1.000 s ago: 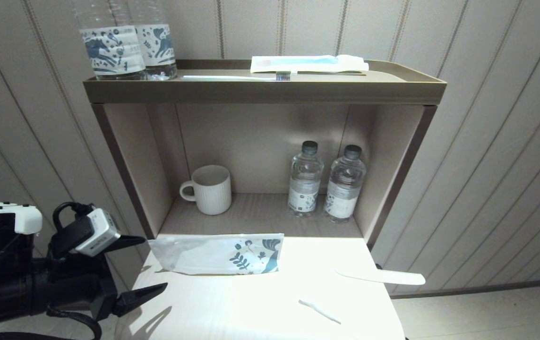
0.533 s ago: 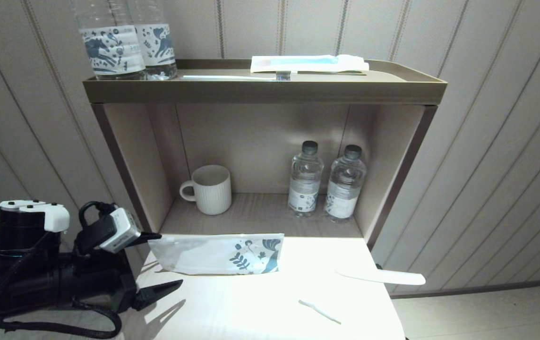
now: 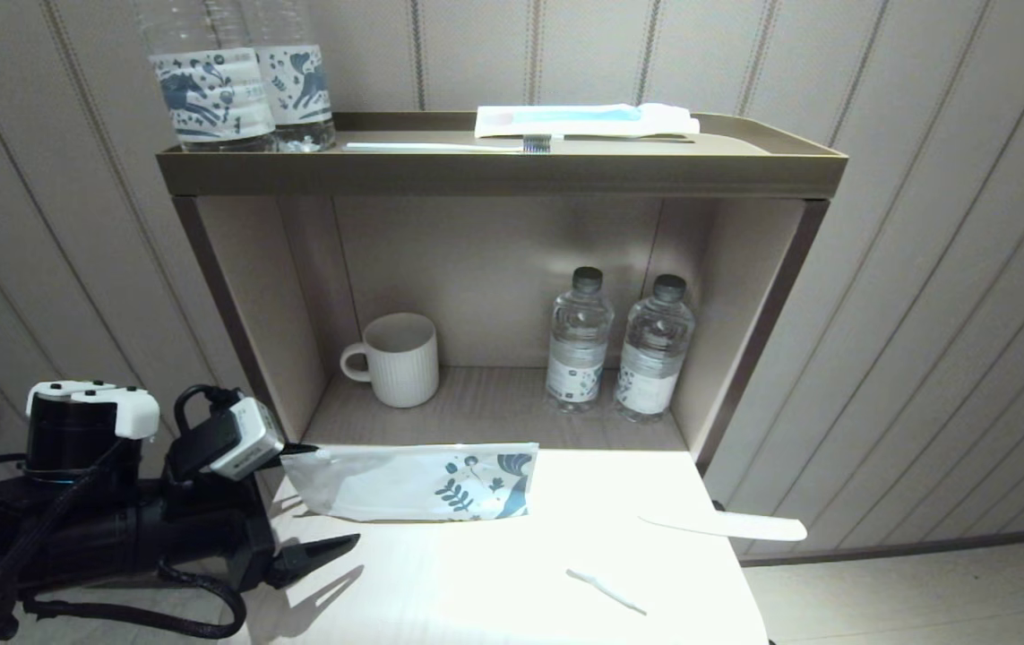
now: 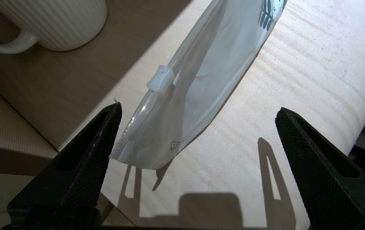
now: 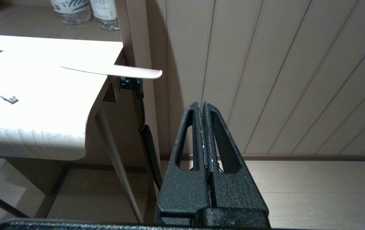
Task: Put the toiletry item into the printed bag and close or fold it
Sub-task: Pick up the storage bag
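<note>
left arm (image 3: 99, 537): black body, white cap with dark screws, looped black cables, white-grey wrist camera (image 3: 243, 439), textured black fingers (image 4: 73, 172).

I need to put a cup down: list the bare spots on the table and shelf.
Bare table lies in front of the printed bag, left of the small white stick. The shelf between mug and bottles is free. Crowded: by the comb and open left gripper.

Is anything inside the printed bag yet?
Nothing shows through the printed bag; it looks flat and empty. The comb lies outside on the table. The printed end hides its own contents. The open left gripper straddles its near end.
</note>
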Tool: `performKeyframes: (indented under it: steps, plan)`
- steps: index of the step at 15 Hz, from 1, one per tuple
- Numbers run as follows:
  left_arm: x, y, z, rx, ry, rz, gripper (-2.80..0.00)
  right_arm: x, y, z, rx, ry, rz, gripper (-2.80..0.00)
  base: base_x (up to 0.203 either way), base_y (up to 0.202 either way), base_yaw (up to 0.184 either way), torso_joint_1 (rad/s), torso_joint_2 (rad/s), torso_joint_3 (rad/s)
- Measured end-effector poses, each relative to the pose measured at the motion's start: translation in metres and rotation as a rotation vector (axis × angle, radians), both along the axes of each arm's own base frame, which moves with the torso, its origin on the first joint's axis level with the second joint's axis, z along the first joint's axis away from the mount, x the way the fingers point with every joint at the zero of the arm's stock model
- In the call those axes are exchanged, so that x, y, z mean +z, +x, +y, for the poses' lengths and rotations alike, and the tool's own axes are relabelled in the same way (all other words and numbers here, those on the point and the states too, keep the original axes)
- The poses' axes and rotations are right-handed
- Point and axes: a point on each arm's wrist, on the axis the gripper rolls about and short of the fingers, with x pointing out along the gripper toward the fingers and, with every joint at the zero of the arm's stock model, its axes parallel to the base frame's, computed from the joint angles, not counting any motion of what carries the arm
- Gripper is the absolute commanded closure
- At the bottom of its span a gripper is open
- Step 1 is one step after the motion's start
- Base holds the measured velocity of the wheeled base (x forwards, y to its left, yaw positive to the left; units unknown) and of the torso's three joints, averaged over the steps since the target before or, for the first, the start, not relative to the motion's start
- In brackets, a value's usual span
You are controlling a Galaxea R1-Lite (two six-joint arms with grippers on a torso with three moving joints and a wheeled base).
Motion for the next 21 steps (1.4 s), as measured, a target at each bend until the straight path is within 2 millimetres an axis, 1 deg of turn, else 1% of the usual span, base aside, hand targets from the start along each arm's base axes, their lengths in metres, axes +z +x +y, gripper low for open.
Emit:
performKeyframes:
  steps: [6,10,11,18,21]
  plan:
    - [0.003,0.006,-0.001,-0.002,-0.003,-0.014,-2.80,0.000,0.000,0.000,0.000,-0.001,0.000,0.00,0.000,0.000,0.000,0.000,0.00,0.000]
    - [-0.004,0.010,-0.003,-0.006,0.008,0.008,-2.80,0.000,0.000,0.000,0.000,0.000,0.000,0.00,0.000,0.000,0.000,0.000,0.00,0.000]
    - [-0.005,0.011,-0.003,-0.005,0.008,0.012,0.00,0.000,0.000,0.000,0.000,-0.001,0.000,0.00,0.000,0.000,0.000,0.000,0.00,0.000]
    - [-0.009,0.012,-0.003,-0.010,0.011,0.004,0.00,0.000,0.000,0.000,0.000,-0.001,0.000,0.00,0.000,0.000,0.000,0.000,0.00,0.000]
    - [-0.012,0.009,-0.009,-0.033,0.017,0.014,0.00,0.000,0.000,0.000,0.000,-0.001,0.000,0.00,0.000,0.000,0.000,0.000,0.00,0.000]
